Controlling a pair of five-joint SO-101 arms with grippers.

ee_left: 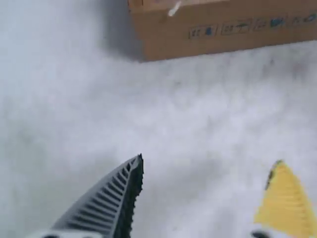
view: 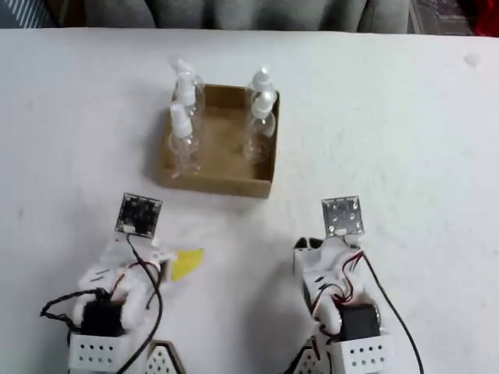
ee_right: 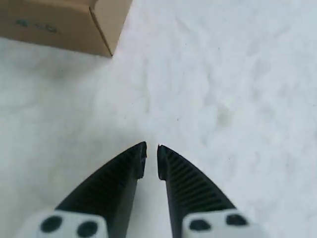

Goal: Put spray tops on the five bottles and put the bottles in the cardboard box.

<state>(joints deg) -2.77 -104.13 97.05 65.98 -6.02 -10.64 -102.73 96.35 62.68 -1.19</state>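
The cardboard box stands mid-table with several clear bottles upright in it, each with a white spray top. One bottle is at its front left, two at its right and one at the back left corner. My left gripper hovers open over bare table in front of the box, its yellow finger showing from above. My right gripper is shut with nothing in it, low over the table, short of the box corner. From above it lies right of the left arm.
White cloth covers the table. Open surface lies to the box's left and right and between the two arms. The table's far edge runs along the back, with dark furniture behind it.
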